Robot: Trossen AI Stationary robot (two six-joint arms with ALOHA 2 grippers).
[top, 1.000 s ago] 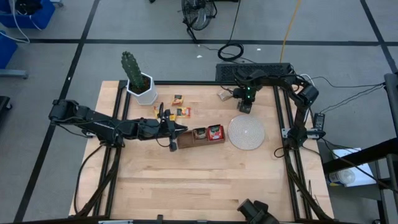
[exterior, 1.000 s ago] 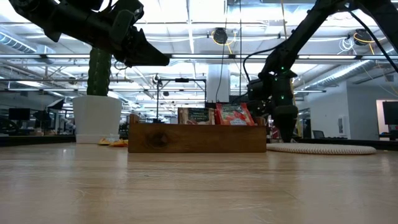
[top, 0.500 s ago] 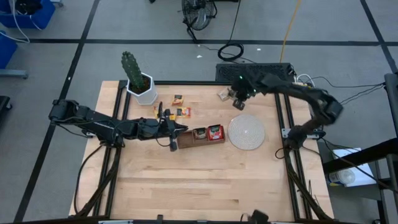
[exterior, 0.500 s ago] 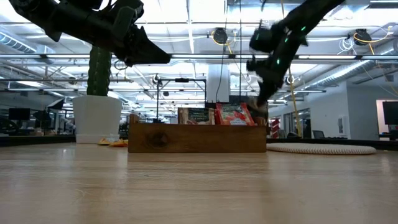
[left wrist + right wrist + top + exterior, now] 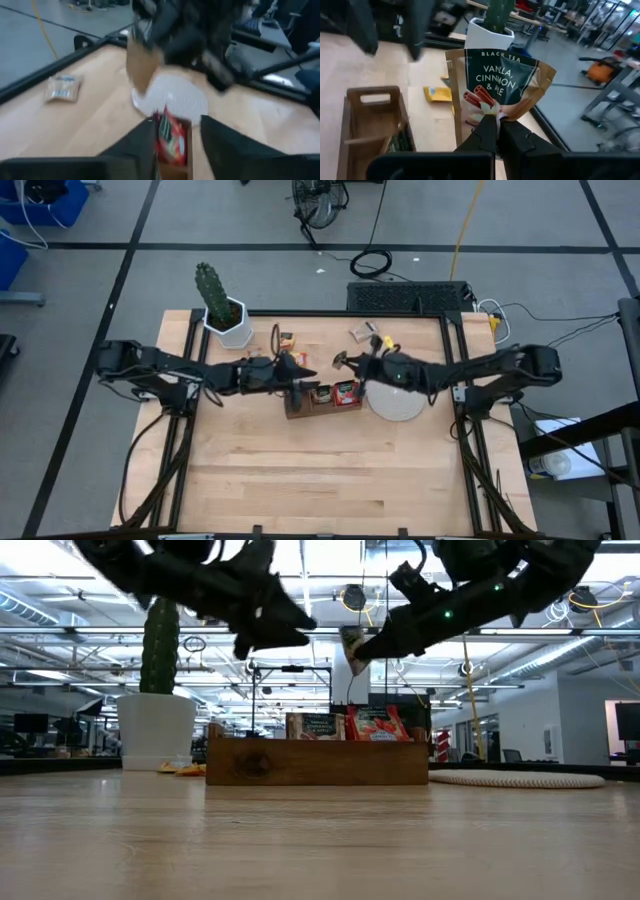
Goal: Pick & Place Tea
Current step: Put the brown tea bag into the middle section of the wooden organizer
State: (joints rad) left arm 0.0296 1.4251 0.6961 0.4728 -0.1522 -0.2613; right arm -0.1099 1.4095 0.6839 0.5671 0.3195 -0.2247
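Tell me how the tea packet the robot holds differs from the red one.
The tan sachet is up in the air, pinched by the right gripper; the red sachet stands in the wooden tray. The tan sachet's label is dark, the red sachet's red. Both are flat tea packets.

Wooden tray (image 5: 322,397) sits mid-table, sachets standing in its middle and right compartments; left compartment (image 5: 370,117) can't tell. Round disc (image 5: 397,400) lies just right of the tray. Potted cactus (image 5: 225,311) at the far-left corner of the table (image 5: 300,470). Loose sachets (image 5: 290,341) lie between cactus and tray, on the far side. One more sachet (image 5: 361,332) lies alone near the far edge, behind the disc. Left gripper (image 5: 300,368) hangs above the tray's far-left side. Right gripper (image 5: 345,362) is above the tray's right end, holding a tea sachet (image 5: 492,85) clear of the table. The two grippers are near each other over the tray.
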